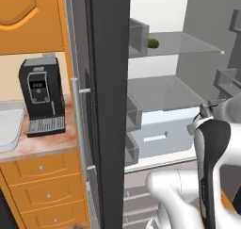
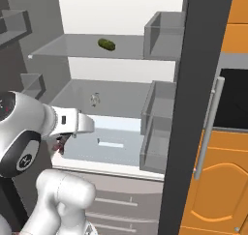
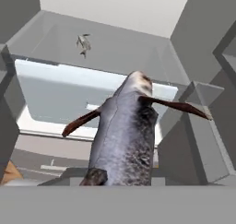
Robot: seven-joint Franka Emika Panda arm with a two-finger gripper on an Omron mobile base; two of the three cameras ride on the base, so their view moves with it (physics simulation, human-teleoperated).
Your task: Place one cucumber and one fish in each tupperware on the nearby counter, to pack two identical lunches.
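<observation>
My gripper (image 2: 62, 141) is shut on a grey fish (image 3: 124, 140) with reddish-brown fins. The fish stands up large in the hand view and hides the fingertips. I hold it in front of the open fridge, at the height of the lower shelf. A second, small fish (image 2: 94, 99) (image 3: 83, 43) lies far back on that shelf. One dark green cucumber (image 2: 106, 44) (image 1: 153, 43) rests on the upper glass shelf. The counter (image 1: 47, 143) is to the left of the fridge. A pale grey rimmed basin or tray (image 1: 9, 126) sits at its left edge; I cannot tell whether it is a tupperware.
The dark fridge door (image 1: 108, 105) (image 2: 193, 108) stands open edge-on between the fridge and the counter, with a long steel handle (image 1: 77, 124). A black coffee machine (image 1: 41, 96) stands on the counter. Grey door bins (image 2: 157, 127) line the fridge's side. A pale drawer (image 2: 106, 142) sits below the lower shelf.
</observation>
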